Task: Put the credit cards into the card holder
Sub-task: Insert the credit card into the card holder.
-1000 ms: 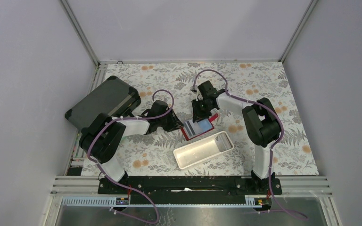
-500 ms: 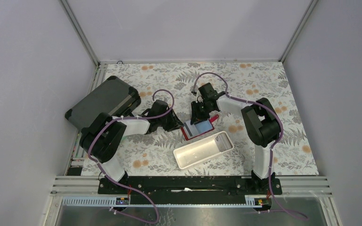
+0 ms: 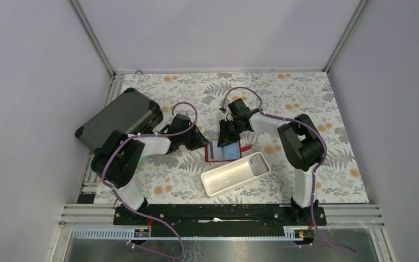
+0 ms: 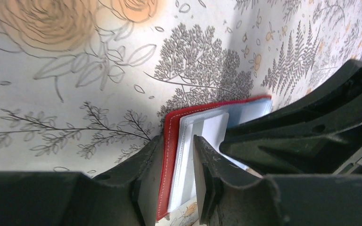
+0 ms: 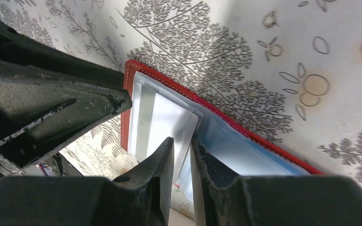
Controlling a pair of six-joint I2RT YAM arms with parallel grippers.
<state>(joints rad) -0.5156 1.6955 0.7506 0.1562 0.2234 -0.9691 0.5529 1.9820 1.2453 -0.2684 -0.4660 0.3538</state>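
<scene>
Near the middle of the floral-patterned bench (image 3: 305, 109) lies the small red leather-like folding card holder (image 3: 218, 154), spread open with its clear inner sleeves facing up. The left arm's fingers (image 4: 146, 162) are clamped on its near-left edge, with the red cover and a clear sleeve pinched between them. From the far side, the right arm's fingers (image 5: 162, 165) are closed almost together on the edge of a white thin plastic card (image 5: 169, 117). That card lies flat over the open holder's left half, its rounded corner resting on the blue lining. I cannot tell whether it sits inside a sleeve or only on top. The two arms' fingers are close to one another above the holder. A long white rectangular tray (image 3: 234, 174) sits just beside the holder on its near side. A big dark grey hard case (image 3: 121, 115) rests well apart at the bench's left edge.
</scene>
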